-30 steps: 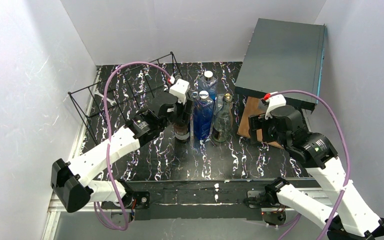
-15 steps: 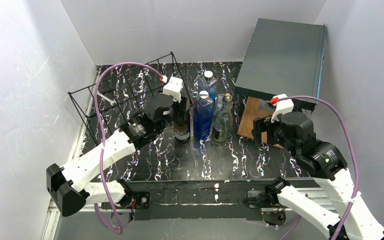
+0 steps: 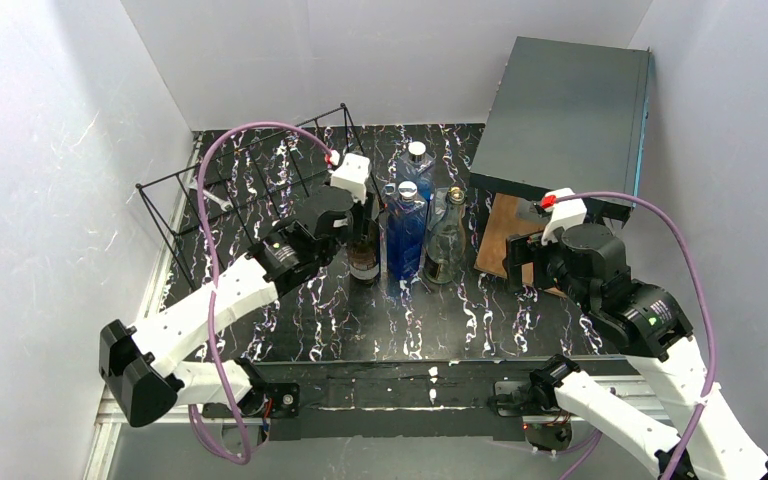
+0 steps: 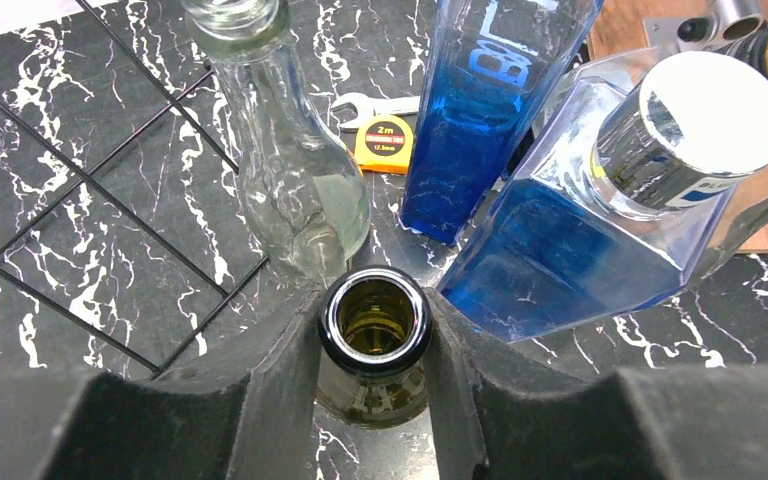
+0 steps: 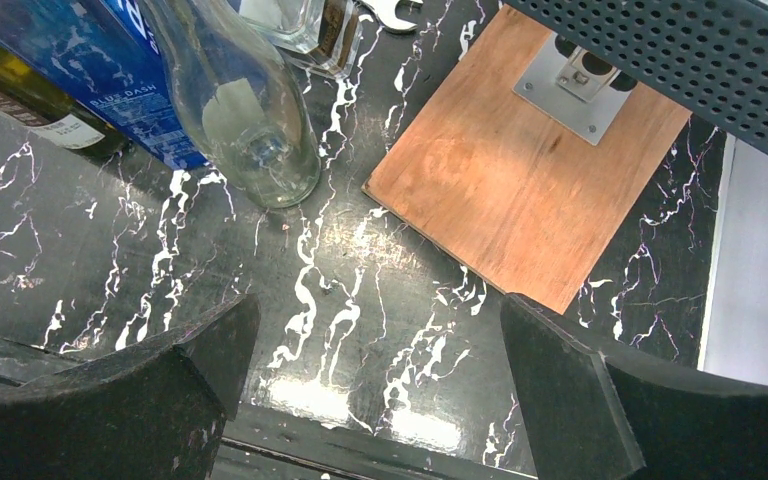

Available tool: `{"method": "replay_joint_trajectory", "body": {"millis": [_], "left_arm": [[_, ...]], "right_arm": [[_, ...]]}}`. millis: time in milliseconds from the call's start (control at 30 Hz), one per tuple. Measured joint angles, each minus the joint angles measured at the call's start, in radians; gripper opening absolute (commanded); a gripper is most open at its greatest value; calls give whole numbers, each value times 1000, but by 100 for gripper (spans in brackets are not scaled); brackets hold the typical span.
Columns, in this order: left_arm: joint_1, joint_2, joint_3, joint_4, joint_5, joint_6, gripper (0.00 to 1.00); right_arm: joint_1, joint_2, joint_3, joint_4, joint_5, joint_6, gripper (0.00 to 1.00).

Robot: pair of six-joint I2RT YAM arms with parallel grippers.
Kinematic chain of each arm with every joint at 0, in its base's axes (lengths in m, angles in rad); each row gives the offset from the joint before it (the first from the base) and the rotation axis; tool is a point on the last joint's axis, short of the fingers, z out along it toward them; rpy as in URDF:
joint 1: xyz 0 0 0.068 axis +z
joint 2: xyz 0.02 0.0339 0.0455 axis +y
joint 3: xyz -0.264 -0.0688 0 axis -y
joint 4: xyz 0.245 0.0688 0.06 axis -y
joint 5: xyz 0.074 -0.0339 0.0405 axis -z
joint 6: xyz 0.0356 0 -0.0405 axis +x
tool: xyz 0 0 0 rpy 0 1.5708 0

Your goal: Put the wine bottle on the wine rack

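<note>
The wine bottle (image 3: 364,258) is dark brown glass with an open mouth and stands upright left of the blue bottles. My left gripper (image 3: 361,213) is shut on its neck from the side. In the left wrist view the mouth of the wine bottle (image 4: 374,322) sits pinched between both fingers of the left gripper (image 4: 374,312). The wine rack (image 3: 245,185), a black wire frame, stands at the back left, and its wires (image 4: 110,205) lie left of the bottle. My right gripper (image 3: 522,262) is open and empty over the table near the board; the right wrist view shows the right gripper (image 5: 375,345) with its jaws wide apart.
Two blue bottles (image 3: 406,232) and a clear bottle (image 3: 444,240) stand right beside the wine bottle. A clear flask (image 4: 300,170) and an orange tape measure (image 4: 385,140) lie just behind it. A dark grey box (image 3: 565,115) overhangs a wooden board (image 5: 520,180) at the back right.
The left wrist shifted slightly back and left, then returned a little, staying on the bottle neck. The right arm moved slightly up and to the right, then held still. The bottle stands where it was.
</note>
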Motion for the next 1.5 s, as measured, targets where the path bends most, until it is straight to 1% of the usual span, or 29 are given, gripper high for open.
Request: {"method": "replay_joint_trajectory", "body": {"millis": [67,133,200,300,633,800,900,1033,1200,1333,1500], "left_arm": [[0,15,10,-8,-3,-1,30],[-1,26,17,-10,-8,-1,22],[-1,32,25,-17,-12,-2,11],[-1,36,34,-29,-21,-3,0],[-1,30,72,-127,-68,0,0],[10,-3,106,-221,-89,1,0],[39,-32,144,-280,-97,3,0],[142,-86,177,-342,-93,3,0],[356,-129,219,-449,-80,12,0],[468,-133,240,-522,-79,34,0],[606,-127,243,-563,-43,45,0]], "right_arm": [[0,2,0,0,0,0,100],[0,4,0,0,0,0,100],[0,6,0,0,0,-1,100],[0,6,0,0,1,-1,100],[0,35,0,0,0,-4,100],[0,51,1,0,0,-4,100],[0,56,3,-1,-1,-4,100],[0,66,12,-4,-3,-4,100],[0,93,39,-12,-10,-3,100],[0,118,62,-25,-24,5,100],[0,161,92,-34,-43,21,100]]}}
